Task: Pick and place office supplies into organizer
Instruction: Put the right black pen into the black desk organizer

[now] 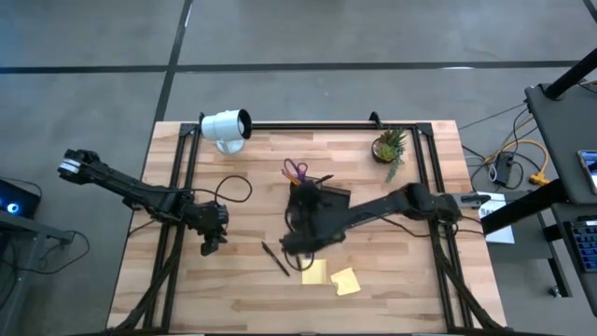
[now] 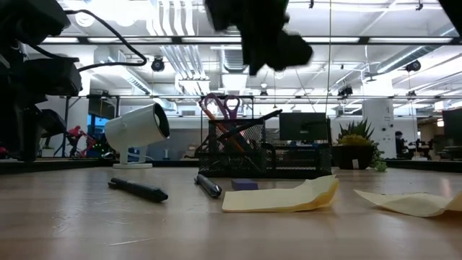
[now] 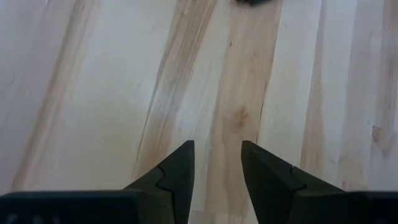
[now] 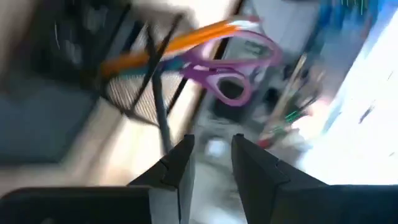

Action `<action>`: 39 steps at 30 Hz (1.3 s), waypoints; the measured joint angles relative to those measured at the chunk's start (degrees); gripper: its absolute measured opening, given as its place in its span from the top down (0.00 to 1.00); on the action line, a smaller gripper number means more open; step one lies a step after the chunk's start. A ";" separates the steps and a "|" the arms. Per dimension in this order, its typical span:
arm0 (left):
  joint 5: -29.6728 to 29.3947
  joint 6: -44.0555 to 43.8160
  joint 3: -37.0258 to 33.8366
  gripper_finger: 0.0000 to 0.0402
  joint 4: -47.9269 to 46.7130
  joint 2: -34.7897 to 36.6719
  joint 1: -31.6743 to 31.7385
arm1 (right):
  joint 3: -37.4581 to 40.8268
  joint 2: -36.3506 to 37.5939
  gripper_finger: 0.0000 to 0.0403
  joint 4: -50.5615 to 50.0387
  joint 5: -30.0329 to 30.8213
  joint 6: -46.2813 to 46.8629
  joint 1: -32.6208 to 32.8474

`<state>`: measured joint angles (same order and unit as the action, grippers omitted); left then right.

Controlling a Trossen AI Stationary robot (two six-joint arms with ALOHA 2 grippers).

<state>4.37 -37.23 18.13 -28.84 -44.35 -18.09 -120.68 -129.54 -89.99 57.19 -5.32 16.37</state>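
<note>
- A wooden table (image 1: 242, 280) is seen from straight above, with two dark robot arms reaching in from either side.
- The organizer (image 1: 317, 199), a small black mesh box, stands near the middle of the table.
- Purple-handled scissors (image 1: 296, 171) stand upright in the organizer, handles up; the level view shows them beside an orange pencil (image 4: 186, 38) and dark pens leaning in the same box.
- The right gripper (image 1: 300, 245) hangs high over the organizer.
- In its wrist view, the right gripper's two dark fingers (image 4: 176, 165) stand a narrow gap apart with nothing between them; that view is smeared, so small detail is unclear.
- Two dark pens (image 1: 275, 259) lie flat on the wood just in front of the organizer, close together.
- Two yellow sticky-note pads lie beside the pens: one pad (image 1: 314, 272) is flat, and the other pad (image 1: 345, 281) is just beside it with a curled corner.
- In the level view a small purple-blue item (image 2: 245, 185) lies behind the flat pad; what it is cannot be told.
- The left gripper (image 1: 211, 245) waits over bare wood on the left half of the table, well apart from the supplies.
- Its fingers (image 3: 176, 174) are parted narrowly and hold nothing.
- A white cylindrical lamp-like object (image 1: 227, 126) sits at the far edge, and a small potted plant (image 1: 389, 147) at the far right.
</note>
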 joint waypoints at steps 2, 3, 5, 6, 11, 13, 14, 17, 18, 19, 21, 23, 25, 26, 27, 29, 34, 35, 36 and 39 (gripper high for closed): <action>0.28 -1.27 0.10 0.71 0.58 0.12 0.00 | -2.29 0.92 0.77 -0.05 -4.29 16.73 0.78; 0.51 -1.45 0.23 0.71 0.58 0.12 0.00 | -3.61 1.18 0.77 0.14 -9.55 27.21 0.62; 1.26 -2.56 0.73 0.71 0.45 0.16 0.00 | -4.05 2.35 0.77 0.07 -19.35 49.99 -0.79; 1.75 -2.93 1.01 0.71 0.66 0.09 0.00 | -3.48 3.15 0.77 0.06 -23.34 60.76 -1.76; 5.04 -7.33 1.92 0.71 1.92 0.04 0.00 | 5.25 8.42 0.80 -0.02 -38.85 82.57 -7.00; 6.77 -8.24 2.25 0.71 1.97 0.04 0.00 | 9.32 11.78 0.82 0.14 -39.42 84.02 -8.86; 7.58 -9.02 2.40 0.71 1.99 0.11 0.00 | 11.48 14.28 0.83 0.18 -39.24 85.07 -10.08; 9.27 -10.53 2.76 0.71 2.06 0.15 0.00 | 18.77 24.18 0.85 1.58 -39.04 88.26 -14.40; 9.87 -10.61 2.85 0.71 2.12 0.17 0.00 | 21.73 27.75 0.86 3.70 -39.27 88.35 -15.86; 10.31 -10.67 2.86 0.71 2.48 0.21 0.00 | 24.83 31.51 0.86 7.05 -40.29 87.92 -17.27; 11.29 -10.94 2.89 0.71 3.48 0.21 0.00 | 31.78 39.35 0.86 15.47 -43.42 86.71 -20.19; 11.92 -11.84 2.89 0.71 4.29 0.23 0.00 | 39.06 46.79 0.86 24.63 -46.08 86.49 -22.98; 12.14 -11.94 2.89 0.71 4.98 0.23 0.00 | 46.77 52.42 0.85 35.34 -49.38 86.36 -25.58; 12.14 -11.98 2.89 0.71 4.87 0.25 0.00 | 50.66 54.24 0.84 39.83 -50.60 86.68 -26.42; 12.14 -12.04 2.89 0.71 4.82 0.24 0.00 | 54.28 55.42 0.82 44.12 -51.24 87.56 -26.94; 12.14 -12.54 2.89 0.71 4.87 0.23 0.00 | 60.86 56.17 0.78 52.66 -52.18 88.63 -27.19; 13.30 -16.30 2.89 0.71 4.83 0.23 0.00 | 71.82 56.29 0.65 71.84 -54.75 89.60 -27.90; 13.63 -16.90 2.86 0.71 4.83 0.23 0.00 | 72.95 56.39 0.63 73.02 -53.37 89.50 -27.90; 13.85 -17.86 2.86 0.71 4.83 0.23 0.00 | 73.73 56.62 0.60 73.36 -52.39 89.49 -27.91; 14.06 -19.40 2.86 0.71 4.85 0.23 0.00 | 75.11 57.00 0.54 73.75 -53.52 88.52 -28.93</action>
<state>18.43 -56.62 20.99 -23.99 -44.12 -18.09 -45.57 -72.54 -16.24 3.67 83.19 -12.56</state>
